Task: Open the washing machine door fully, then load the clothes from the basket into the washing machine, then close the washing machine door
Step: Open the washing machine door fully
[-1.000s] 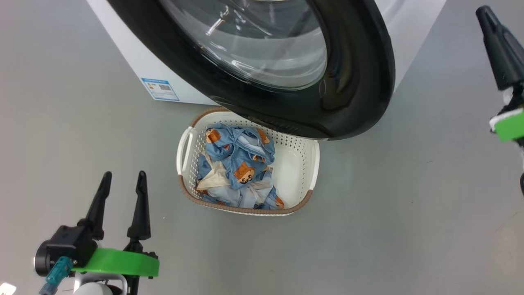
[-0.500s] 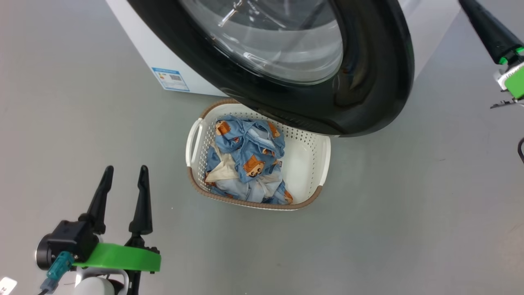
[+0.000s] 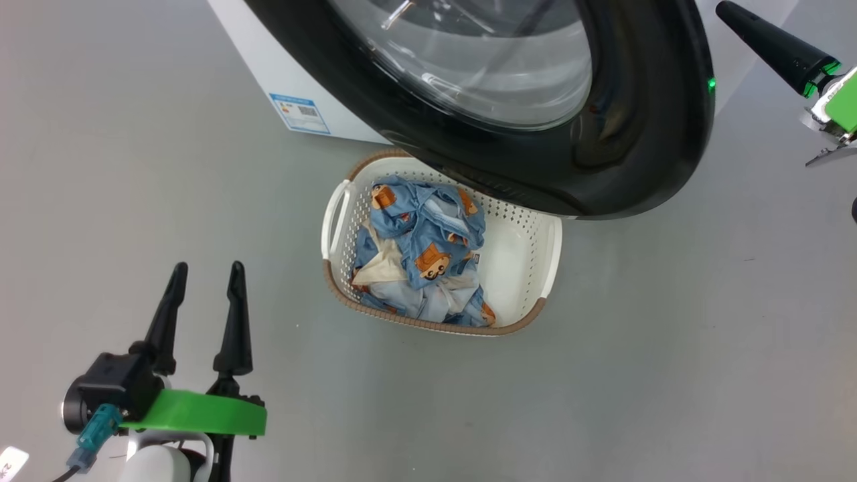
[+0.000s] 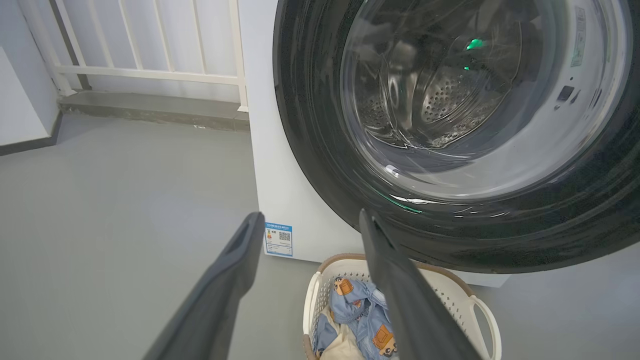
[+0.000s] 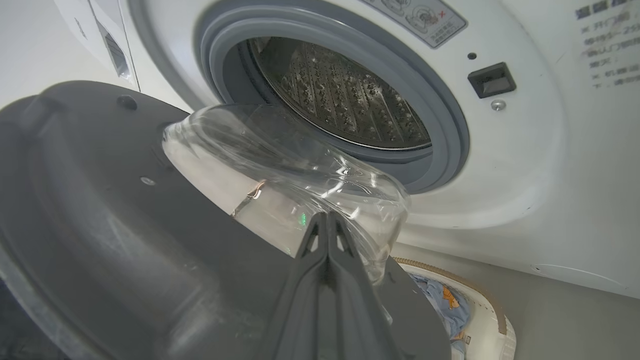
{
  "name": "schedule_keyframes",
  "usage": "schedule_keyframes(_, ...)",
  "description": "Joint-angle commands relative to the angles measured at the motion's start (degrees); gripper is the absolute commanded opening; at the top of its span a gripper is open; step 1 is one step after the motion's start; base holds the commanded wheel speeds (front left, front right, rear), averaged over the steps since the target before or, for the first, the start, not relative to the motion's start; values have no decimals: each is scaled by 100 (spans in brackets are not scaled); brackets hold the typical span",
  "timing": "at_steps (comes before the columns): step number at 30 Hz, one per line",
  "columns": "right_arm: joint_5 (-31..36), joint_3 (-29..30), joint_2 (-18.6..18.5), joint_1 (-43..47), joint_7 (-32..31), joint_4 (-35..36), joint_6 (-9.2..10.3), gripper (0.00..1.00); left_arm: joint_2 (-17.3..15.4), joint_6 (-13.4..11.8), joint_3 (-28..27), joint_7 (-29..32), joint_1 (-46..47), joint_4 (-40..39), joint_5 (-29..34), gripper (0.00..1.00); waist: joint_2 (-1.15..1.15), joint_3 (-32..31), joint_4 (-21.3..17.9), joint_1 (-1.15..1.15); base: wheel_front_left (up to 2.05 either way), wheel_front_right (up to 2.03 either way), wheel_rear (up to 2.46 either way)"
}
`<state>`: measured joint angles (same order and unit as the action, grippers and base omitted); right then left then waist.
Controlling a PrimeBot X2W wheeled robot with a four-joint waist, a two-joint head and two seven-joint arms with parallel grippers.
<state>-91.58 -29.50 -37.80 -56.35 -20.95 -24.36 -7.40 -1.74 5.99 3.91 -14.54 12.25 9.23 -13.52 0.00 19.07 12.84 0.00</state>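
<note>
Left gripper (image 3: 207, 268) hangs low on the left over bare floor (image 3: 100, 167), fingers spread, nothing between them. It is well apart from the basket (image 3: 428, 325). In the left wrist view the right-hand finger crosses in front of the basket.

Right gripper (image 3: 726, 10) is high on the right, fingers pressed together and empty, near the door (image 3: 636, 134) rim. In the right wrist view its tip (image 5: 327, 216) sits over the door's grey inner face, in front of the glass bowl (image 5: 280, 165). Can't tell if it touches.

Door is partly open and overhangs the basket's far end. A green light (image 3: 711, 84) shows on its edge.

Clothes (image 3: 422, 248) lie heaped in the basket's left part, with a small dark tag (image 3: 477, 255), unreadable.

Basket sits on the floor just in front of the washer (image 5: 520, 165).

Labels:
- Blue sticker (image 3: 300, 112) with a QR code low on the washer's side; text too small to read.
- Pictogram sticker (image 5: 420, 15) with a red cross above the drum (image 5: 340, 95) opening.
- Grey printed lines (image 5: 607, 45) at upper right, cut off and not legible.
</note>
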Motion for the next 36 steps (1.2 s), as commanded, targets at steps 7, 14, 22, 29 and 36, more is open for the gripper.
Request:
schedule_keyframes(7, -262, -80, 17, -147, -478, -147, -9, 0, -114, -95, -138, -46, 149, -182, -87, 100, 0, 69, 95, 0, 0, 0, 0)
schedule_keyframes(14, -473, -72, 60, -81, -867, -149, -9, 0, -114, -126, -111, -46, 124, -174, -125, 100, 0, 27, 159, 0, 0, 0, 0)
schedule_keyframes(22, -679, -95, 149, 169, -1288, -10, -9, 0, -114, -122, -153, -46, 78, -149, -97, 100, 0, -92, 175, 0, 0, 0, 0)
schedule_keyframes(29, -821, -183, 241, 470, -1617, 148, -9, 0, -114, -108, -191, -46, 13, -91, -74, 100, 0, -270, 174, 0, 0, 0, 0)
schedule_keyframes(36, -883, -222, 426, 873, -1692, 495, -9, 0, -114, -86, -210, -46, -74, -61, -32, 100, 0, -474, 228, 0, 0, 0, 0)
